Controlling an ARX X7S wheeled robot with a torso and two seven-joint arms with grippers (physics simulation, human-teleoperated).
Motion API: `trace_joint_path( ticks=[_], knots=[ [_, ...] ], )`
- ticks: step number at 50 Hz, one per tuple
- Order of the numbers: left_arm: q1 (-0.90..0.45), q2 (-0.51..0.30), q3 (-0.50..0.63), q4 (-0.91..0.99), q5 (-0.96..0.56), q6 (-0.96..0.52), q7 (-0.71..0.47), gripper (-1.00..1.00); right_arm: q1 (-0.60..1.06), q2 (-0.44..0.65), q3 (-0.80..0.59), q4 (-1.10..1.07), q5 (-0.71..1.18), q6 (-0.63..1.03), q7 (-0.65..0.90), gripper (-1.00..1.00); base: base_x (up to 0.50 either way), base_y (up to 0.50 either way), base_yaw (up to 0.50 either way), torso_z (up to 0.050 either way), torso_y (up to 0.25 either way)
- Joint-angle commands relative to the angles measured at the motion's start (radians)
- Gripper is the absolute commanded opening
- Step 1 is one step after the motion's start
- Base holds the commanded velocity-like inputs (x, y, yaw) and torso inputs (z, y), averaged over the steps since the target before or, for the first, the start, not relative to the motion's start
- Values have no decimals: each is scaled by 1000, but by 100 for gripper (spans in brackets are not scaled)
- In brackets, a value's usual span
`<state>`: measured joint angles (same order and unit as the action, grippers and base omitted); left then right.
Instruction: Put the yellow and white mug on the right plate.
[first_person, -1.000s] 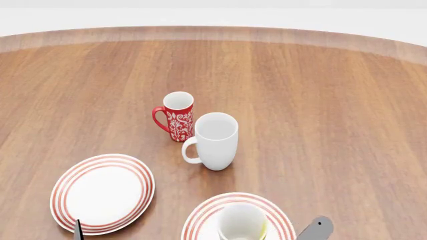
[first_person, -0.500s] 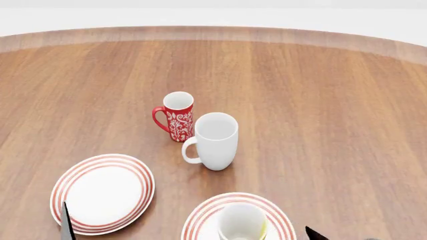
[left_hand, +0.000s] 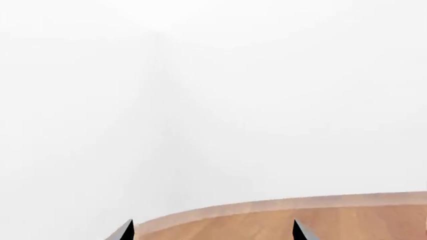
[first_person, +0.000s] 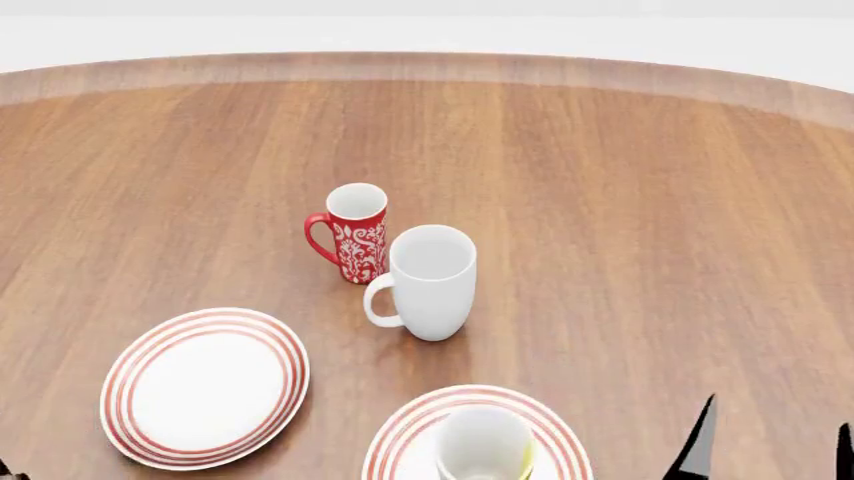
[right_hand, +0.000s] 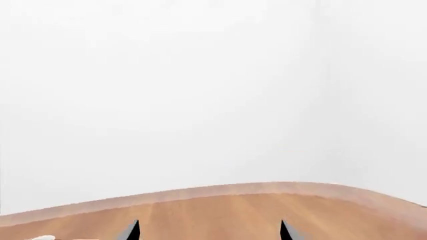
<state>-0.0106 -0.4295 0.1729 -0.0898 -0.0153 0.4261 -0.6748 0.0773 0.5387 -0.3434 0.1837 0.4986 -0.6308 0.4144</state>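
Observation:
The yellow and white mug stands upright on the right plate at the near edge of the head view, cut off by the frame's bottom. My right gripper is open and empty, to the right of the plate and apart from it, with two dark fingertips showing. In the right wrist view the gripper has its jaws wide apart over bare wood. My left gripper is open and empty in the left wrist view, facing the table's far edge.
A tall plain white mug and a slim red floral mug stand together mid-table, beyond the right plate. The matching left plate lies at the near left. The round wooden table curves off at the back.
My right gripper has drawn away to the right of the plate, its fingertips now apart at the bottom right. The left fingertip has moved down and left, still just showing in the head view's bottom left corner. The mug has not moved.

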Motion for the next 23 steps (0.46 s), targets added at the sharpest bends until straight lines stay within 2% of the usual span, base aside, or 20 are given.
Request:
trace_joint_path(
  ticks=[1,8,23],
  knots=[
    [-48,-4,-141,-113,-12,58,-62,100,32,-88,160,116,-112,-138,110,100,0,0,0,0,0],
    [-60,-37,-207,-63,35,58,-129,100,66,-69,279,80,-172,-131,249,100,0,0,0,0,0],
    [-64,-86,-321,90,72,3,-205,100,72,-41,361,-94,-306,-114,350,100,0,0,0,0,0]
  ],
)
